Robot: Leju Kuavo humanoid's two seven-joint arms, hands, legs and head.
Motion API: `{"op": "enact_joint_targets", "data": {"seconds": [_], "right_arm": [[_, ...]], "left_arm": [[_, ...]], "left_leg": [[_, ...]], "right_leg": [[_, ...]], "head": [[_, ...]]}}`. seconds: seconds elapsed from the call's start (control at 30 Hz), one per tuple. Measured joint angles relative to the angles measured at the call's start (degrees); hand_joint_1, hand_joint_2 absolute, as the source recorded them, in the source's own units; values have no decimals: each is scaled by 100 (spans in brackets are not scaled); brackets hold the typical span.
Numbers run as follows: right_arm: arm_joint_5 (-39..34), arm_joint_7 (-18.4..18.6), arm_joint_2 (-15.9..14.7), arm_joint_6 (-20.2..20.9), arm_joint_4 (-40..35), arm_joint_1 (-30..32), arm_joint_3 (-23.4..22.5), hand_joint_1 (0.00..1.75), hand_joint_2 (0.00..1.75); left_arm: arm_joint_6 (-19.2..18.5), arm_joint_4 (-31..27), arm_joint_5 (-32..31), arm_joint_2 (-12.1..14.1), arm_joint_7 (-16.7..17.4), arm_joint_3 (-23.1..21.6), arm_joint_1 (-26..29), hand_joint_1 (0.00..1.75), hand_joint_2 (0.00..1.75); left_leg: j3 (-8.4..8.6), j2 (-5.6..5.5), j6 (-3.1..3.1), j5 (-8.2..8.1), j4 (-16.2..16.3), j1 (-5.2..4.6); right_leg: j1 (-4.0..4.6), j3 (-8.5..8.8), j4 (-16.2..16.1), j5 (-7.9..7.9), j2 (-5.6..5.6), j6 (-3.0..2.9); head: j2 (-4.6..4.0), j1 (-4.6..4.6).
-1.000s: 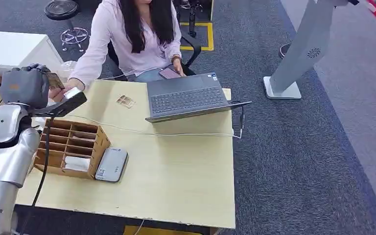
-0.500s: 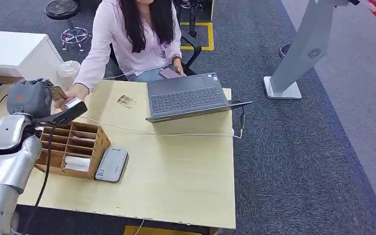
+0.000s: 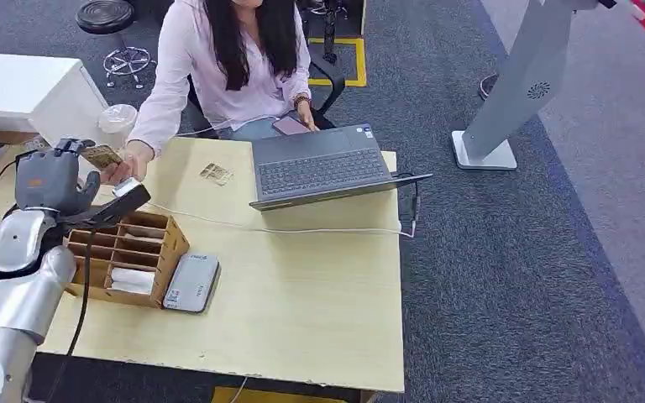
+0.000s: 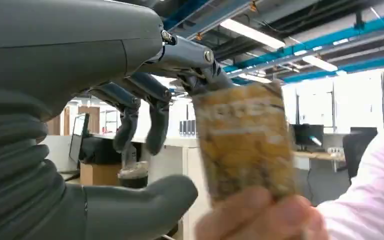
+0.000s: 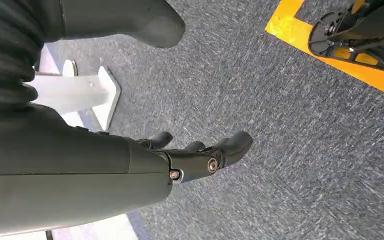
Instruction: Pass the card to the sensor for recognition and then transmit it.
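While the handover is under way at the far left corner of the table (image 3: 319, 319), these lines give the state of things.

Card: the card (image 3: 101, 156) stands just beyond the wooden organiser box (image 3: 126, 252), over the table's far left corner; in the left wrist view the card (image 4: 245, 145) is yellow-brown and blurred.

Left hand: the left hand (image 3: 48, 180) is at the card, a fingertip (image 4: 207, 82) pressing one end of it while the thumb (image 4: 145, 200) lies apart from it below. I judge it a light touch on the card, not a full clasp.

Person's hand: the person's hand (image 3: 126, 164) touches the card's other end, as their fingers (image 4: 260, 215) show in the left wrist view.

Key relation: the card's long axis runs from the robot's fingertips toward the person, so it lies between the two hands; the left arm is the one at it, on the side of the box away from the laptop (image 3: 323, 164).

Right hand: the right hand (image 5: 200, 155) hangs over grey carpet with fingers curled in, holding nothing.

Sensor: a grey flat device (image 3: 191, 282) lies just beside the box, likely the reader, well apart from the card.

Change: from a second ago the left hand has sunk slightly, and the person's hand has stayed at the card.

Next move: it calls for the left fingers and thumb to close on the card, I judge, while the person still holds it.
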Motion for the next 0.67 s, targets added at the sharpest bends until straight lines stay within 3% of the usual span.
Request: {"op": "enact_joint_targets", "data": {"seconds": [0.13,0.33,0.47,0.57,0.67], "right_arm": [[-59,13,0,-39,0,27,0,0,175],[-179,112,0,-118,2,93,0,0,175],[-256,247,-2,-181,9,125,0,0,175],[-322,304,-2,-197,20,158,0,0,175],[-387,264,0,-223,26,208,0,0,175]], "left_arm": [[487,-846,607,96,-388,267,839,0,175],[578,-2606,1184,179,-877,936,2276,0,175],[616,-3545,1409,155,-1116,1144,3061,0,175],[771,-4221,1761,114,-1422,1288,3686,0,175],[944,-5012,2439,37,-1940,1487,4595,0,175]], "left_leg": [[0,7,-2,-2,-2,0],[-5,8,-5,-9,-3,1],[-8,9,-2,-11,-3,0],[-7,11,-4,-17,-4,0],[-1,26,-3,-28,-5,0]], "right_leg": [[0,-6,0,-2,9,0],[0,-14,-2,-11,7,-1],[0,-13,-3,-12,7,0],[0,-13,-4,-12,11,0],[0,-15,-4,-18,19,-4]], "head": [[0,7],[0,2],[0,11],[0,7],[0,7]]}}
